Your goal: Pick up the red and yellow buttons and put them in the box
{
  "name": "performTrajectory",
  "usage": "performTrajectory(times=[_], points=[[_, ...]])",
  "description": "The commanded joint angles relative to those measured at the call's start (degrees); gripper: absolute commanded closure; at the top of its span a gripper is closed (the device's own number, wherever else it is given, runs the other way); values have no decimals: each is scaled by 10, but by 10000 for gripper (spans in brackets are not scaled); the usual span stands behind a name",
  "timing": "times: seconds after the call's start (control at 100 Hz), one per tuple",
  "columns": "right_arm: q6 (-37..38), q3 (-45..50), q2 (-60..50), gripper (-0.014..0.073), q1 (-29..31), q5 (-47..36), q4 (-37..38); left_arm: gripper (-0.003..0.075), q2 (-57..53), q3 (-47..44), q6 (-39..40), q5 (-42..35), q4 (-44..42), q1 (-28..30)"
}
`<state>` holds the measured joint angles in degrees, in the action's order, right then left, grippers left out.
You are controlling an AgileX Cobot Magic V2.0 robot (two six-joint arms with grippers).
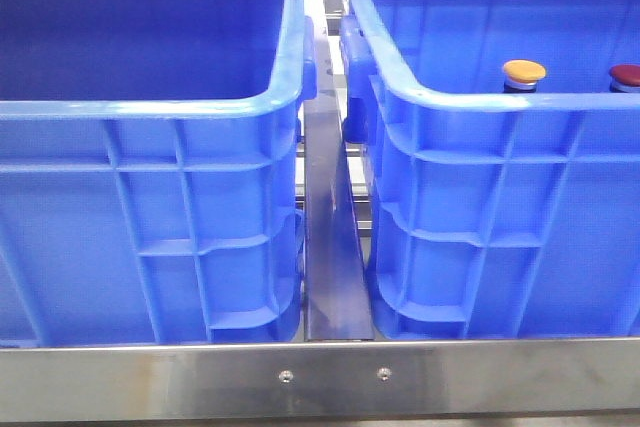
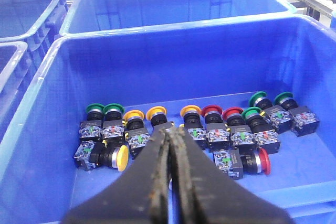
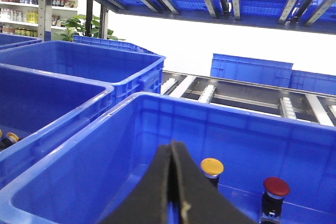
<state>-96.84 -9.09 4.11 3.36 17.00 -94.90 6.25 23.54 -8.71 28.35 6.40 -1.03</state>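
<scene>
The yellow button [image 1: 524, 72] and the dark red button [image 1: 626, 75] stand upright, apart, inside the right blue box [image 1: 480, 97]. In the right wrist view the yellow button [image 3: 212, 167] and the red button [image 3: 276, 187] stand on the floor of the box [image 3: 220, 109]. My right gripper [image 3: 173, 146] is shut and empty, above the box and just short of the yellow button. My left gripper [image 2: 172, 129] is shut and empty, above a row of several green, yellow and red buttons [image 2: 215, 121] in the other blue crate [image 2: 184, 27]. Neither gripper shows in the front view.
The left blue crate [image 1: 150, 107] stands beside the box, with a metal divider [image 1: 330, 237] between them and a steel rail [image 1: 330, 377] in front. More blue crates [image 3: 105, 59] and a roller conveyor [image 3: 247, 95] lie beyond.
</scene>
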Motion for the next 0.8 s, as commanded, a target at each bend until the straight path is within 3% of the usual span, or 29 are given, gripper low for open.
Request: performTrajectory(times=[0.0, 0.2, 0.42, 0.71, 0.79], points=[[2, -15, 5, 695, 0, 1, -20, 741, 5, 14, 2, -46, 4, 3], [2, -15, 5, 695, 0, 1, -20, 741, 5, -2, 2, -52, 7, 3], [2, -15, 5, 695, 0, 1, -20, 741, 4, -69, 3, -205, 6, 3], [2, -15, 5, 695, 0, 1, -20, 741, -74, -190, 78, -236, -50, 21], [2, -14, 6, 695, 0, 1, -20, 741, -83, -233, 78, -284, -50, 22]])
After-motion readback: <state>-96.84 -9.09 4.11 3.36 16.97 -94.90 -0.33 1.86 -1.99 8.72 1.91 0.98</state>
